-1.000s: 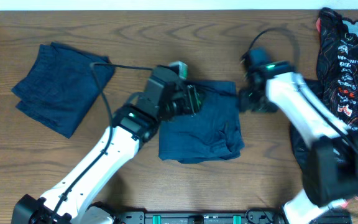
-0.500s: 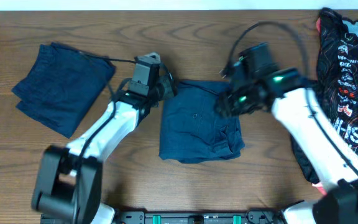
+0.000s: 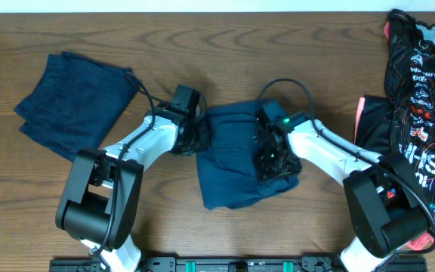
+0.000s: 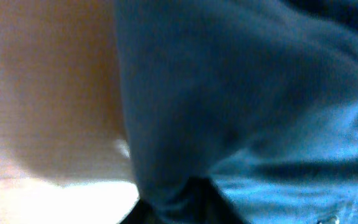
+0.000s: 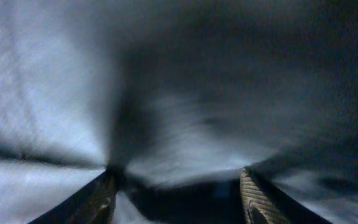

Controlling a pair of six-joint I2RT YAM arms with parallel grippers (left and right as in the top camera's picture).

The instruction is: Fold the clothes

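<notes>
The right pincer [image 3: 269,159] rests on the middle shorts [image 3: 232,170], its fingers [image 5: 258,200] spread wide with nothing clamped, likely pinning cloth. The left pincer [image 3: 196,140] meets the hem beside it, but I cannot tell its grip. A second pair [image 3: 74,102] lies well left.

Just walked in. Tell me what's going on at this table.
Two robot arms are working on a navy garment in the middle of the table. The left gripper is at its left edge, too close in its own camera to tell whether it grips. The right gripper is down on the garment's right side, fingers spread with cloth between them. A second navy garment lies at the far left, and a pile of black printed clothing sits at the right edge.
</notes>
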